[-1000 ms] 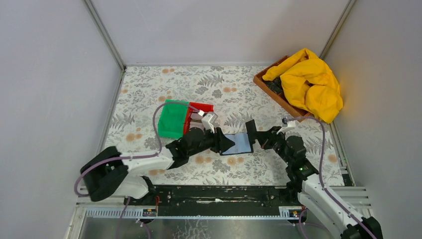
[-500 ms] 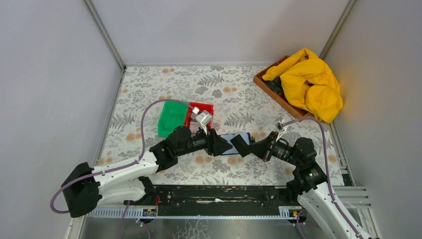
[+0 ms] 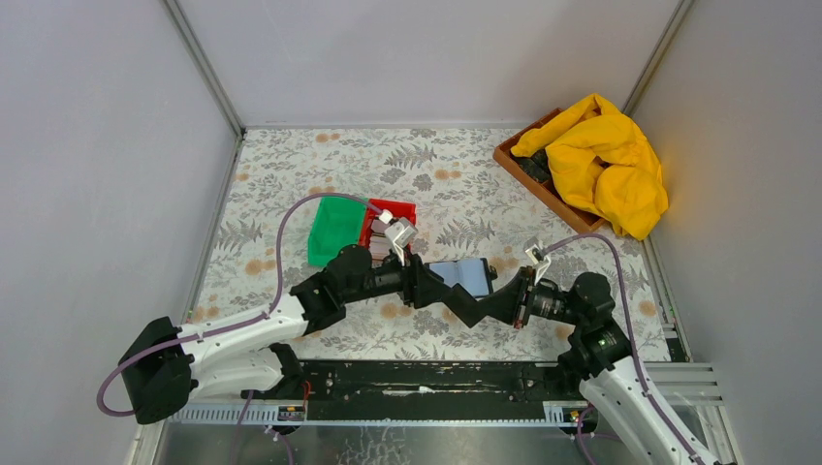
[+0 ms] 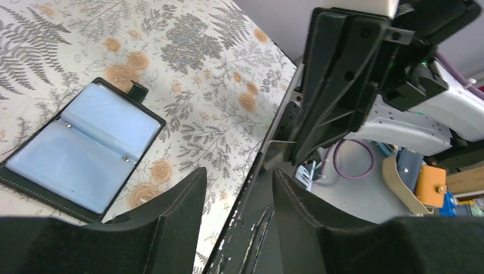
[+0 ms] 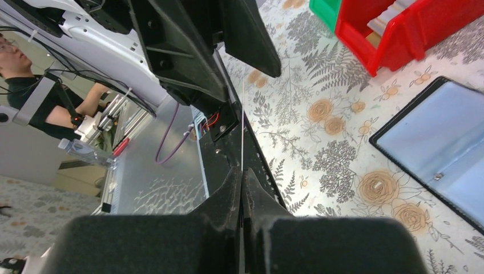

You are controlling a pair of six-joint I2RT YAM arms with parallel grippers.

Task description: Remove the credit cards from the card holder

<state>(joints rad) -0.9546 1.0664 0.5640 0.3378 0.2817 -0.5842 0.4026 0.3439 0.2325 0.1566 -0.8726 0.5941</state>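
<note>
Right wrist view: the right gripper [image 5: 241,178] is clenched, black fingers pressed together on a thin black plastic credit card [image 5: 242,114], seen edge-on, sticking out ahead of the tips. Facing it, the left gripper [image 4: 237,191] is released: fingers parted, nothing between them. Both hang over the near half of the table.

Just beyond them the small black bifold card holder [image 3: 463,275] lies open and flat on the cloth, bluish-grey sleeves up, a small tab on one edge.

Surface: pale tablecloth [image 3: 291,155] printed with grey ferns and orange flowers, lying smooth. A red plastic bin [image 3: 393,213] and a green plastic bin [image 3: 332,231] sit side by side, left of the holder.

Far right corner: a brown wooden tray [image 3: 517,158] with a crumpled yellow cloth [image 3: 606,165] heaped over it.

Room: plain grey-white walls [image 3: 436,58] on three sides, metal posts in the far corners. A black rail [image 3: 417,378] runs along the near edge. Past it, in the right wrist view, a person in a dark top [image 5: 34,85].
</note>
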